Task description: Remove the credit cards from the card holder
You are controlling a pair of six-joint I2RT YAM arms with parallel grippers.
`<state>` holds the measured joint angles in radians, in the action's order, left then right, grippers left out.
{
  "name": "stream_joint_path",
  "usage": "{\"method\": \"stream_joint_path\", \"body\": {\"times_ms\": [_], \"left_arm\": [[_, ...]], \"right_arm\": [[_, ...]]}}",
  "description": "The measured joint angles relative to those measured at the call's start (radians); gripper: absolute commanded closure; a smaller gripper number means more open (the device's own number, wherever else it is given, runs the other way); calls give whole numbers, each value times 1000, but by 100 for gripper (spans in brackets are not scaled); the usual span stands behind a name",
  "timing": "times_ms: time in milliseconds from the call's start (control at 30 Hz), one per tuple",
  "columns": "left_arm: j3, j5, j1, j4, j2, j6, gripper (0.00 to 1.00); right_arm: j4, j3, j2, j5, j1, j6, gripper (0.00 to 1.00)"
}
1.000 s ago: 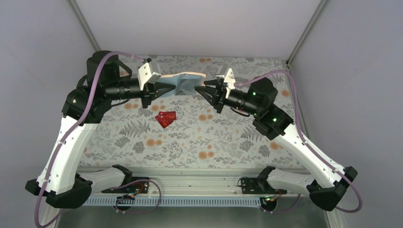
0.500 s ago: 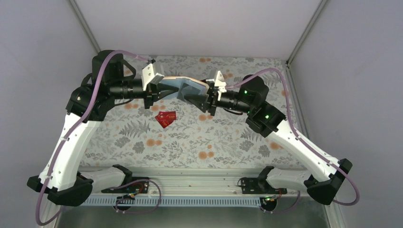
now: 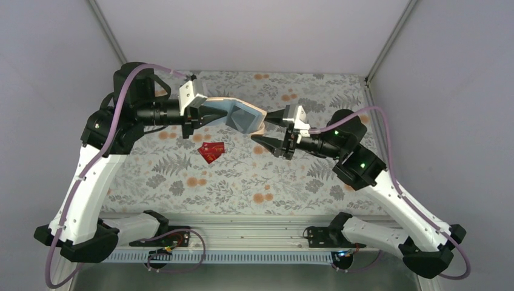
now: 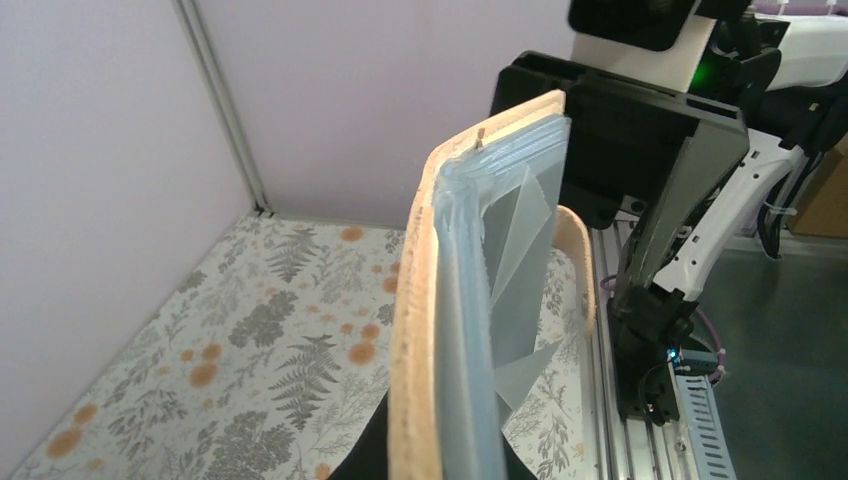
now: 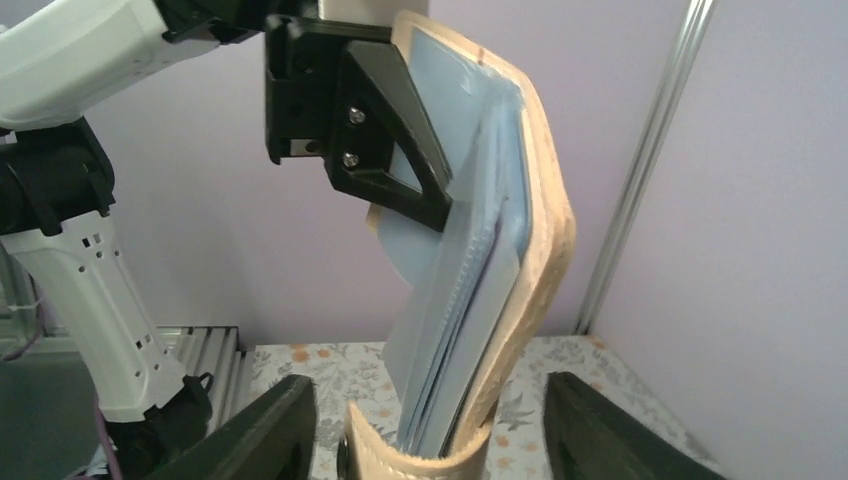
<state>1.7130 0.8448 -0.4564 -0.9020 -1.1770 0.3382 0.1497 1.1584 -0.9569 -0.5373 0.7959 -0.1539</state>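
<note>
- Currently the small folding card holder, tan outside and pale blue-grey inside [image 3: 242,116], is held up off the table toward 12 o'clock. The left gripper [image 3: 212,115] is clamped on its 9 o'clock end.
- Small thin red credit cards [image 3: 211,150] lie on the floral-print table cover [image 3: 242,182], at about 7 o'clock of the holder and apart from it.
- The right gripper [image 3: 262,127] sits at the holder's 3 o'clock end with its jaws apart. In the right wrist view its fingers [image 5: 285,430] straddle the tan lower edge.
- Step in hand, as I read it: going in for a card left inside. No red or black edge shows among the sleeves, so I cannot tell if any remain.
- To do it well: line up with the pocket mouth, pinch card only and not the flap, and draw along the pocket while the left grip stays firm.
- Pose: both forearms are roughly level with the wrists facing each other, the left pointing to 3 o'clock and the right to 9.
</note>
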Motion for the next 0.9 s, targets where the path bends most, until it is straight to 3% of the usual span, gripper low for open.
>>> {"method": "stream_joint_path", "body": {"times_ms": [67,233,333,433,533,800,900], "left_arm": [[0,5,0,-3,0,5,98],[0,6,0,-6,0,10,98],[0,16,0,-7,1,16,97],[0,24,0,-13,4,21,98],[0,28,0,-18,8,36,98],[0,28,0,-40,17,67,98],[0,28,0,-42,17,70,98]], "right_arm": [[5,3,-8,11,-1,2,35],[5,23,-52,10,-3,18,64],[10,23,-58,3,-5,27,71],[11,23,-52,-13,-7,18,68],[12,23,-46,-24,-13,18,56],[13,23,-32,-36,-49,37,58],[13,23,-32,-40,-54,48,63]]}}
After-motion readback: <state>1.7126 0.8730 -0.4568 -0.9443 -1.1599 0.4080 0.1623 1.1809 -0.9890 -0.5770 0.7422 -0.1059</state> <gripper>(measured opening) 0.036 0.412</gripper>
